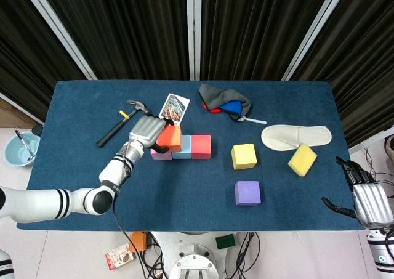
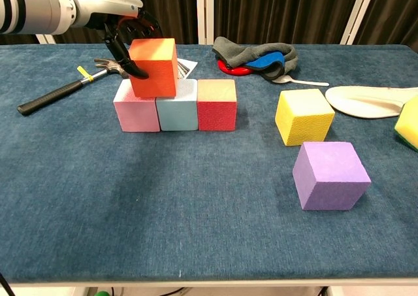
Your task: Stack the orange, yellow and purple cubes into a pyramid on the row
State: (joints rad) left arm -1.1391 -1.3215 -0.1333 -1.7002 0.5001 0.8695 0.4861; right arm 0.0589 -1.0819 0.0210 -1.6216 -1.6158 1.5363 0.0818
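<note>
My left hand (image 1: 145,132) (image 2: 128,36) grips the orange cube (image 1: 170,138) (image 2: 153,67), which sits over the seam between the pink cube (image 2: 136,114) and the light blue cube (image 2: 177,112) of the row. A red cube (image 1: 201,146) (image 2: 217,104) ends that row on the right. The yellow cube (image 1: 244,156) (image 2: 304,115) rests on the table right of the row. The purple cube (image 1: 247,193) (image 2: 330,176) lies nearer the front edge. My right hand (image 1: 366,199) hangs off the table's right front corner, open and holding nothing.
A hammer (image 1: 121,122) and a photo card (image 1: 174,108) lie behind the row. Crumpled cloth with red and blue pieces (image 1: 225,101), a spoon, a white insole (image 1: 295,135) and a yellow sponge (image 1: 302,159) fill the right back. A blue bowl (image 1: 16,149) stands off the table's left.
</note>
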